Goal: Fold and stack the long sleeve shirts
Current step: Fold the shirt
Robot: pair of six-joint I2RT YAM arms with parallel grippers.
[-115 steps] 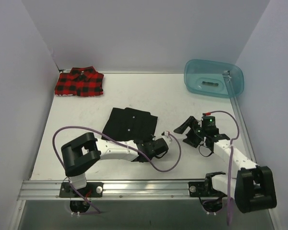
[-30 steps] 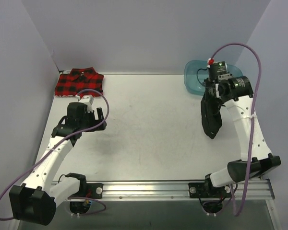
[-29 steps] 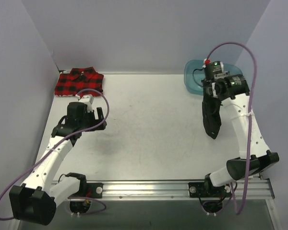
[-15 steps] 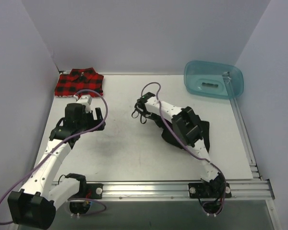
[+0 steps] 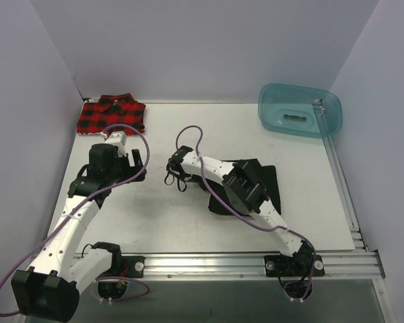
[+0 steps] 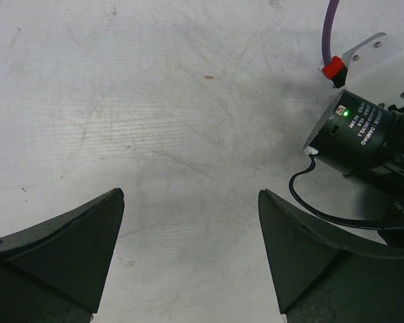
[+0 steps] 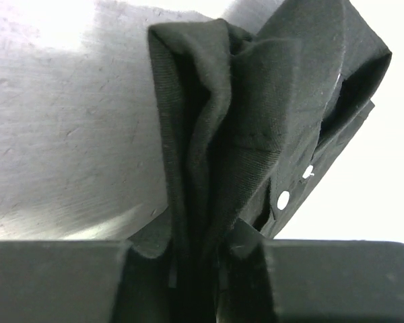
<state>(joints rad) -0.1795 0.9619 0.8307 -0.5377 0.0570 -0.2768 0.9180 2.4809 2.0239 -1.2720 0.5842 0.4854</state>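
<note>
While the red plaid shirt [image 5: 112,116] is lying folded just beyond the left fingers [image 6: 60,249], those are hanging wide apart over the worktop [image 5: 209,128], right fingers [image 7: 60,279] are pinching the bunched black shirt [image 7: 256,114], its cloth spreading to their right.

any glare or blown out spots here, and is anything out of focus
Right wrist view: the table blows out white at top left and along the right edge; the black shirt shows its folds; the right gripper is dark and soft. Left wrist view: even light, soft shadow under the left gripper. Top view: even, no glare.
</note>
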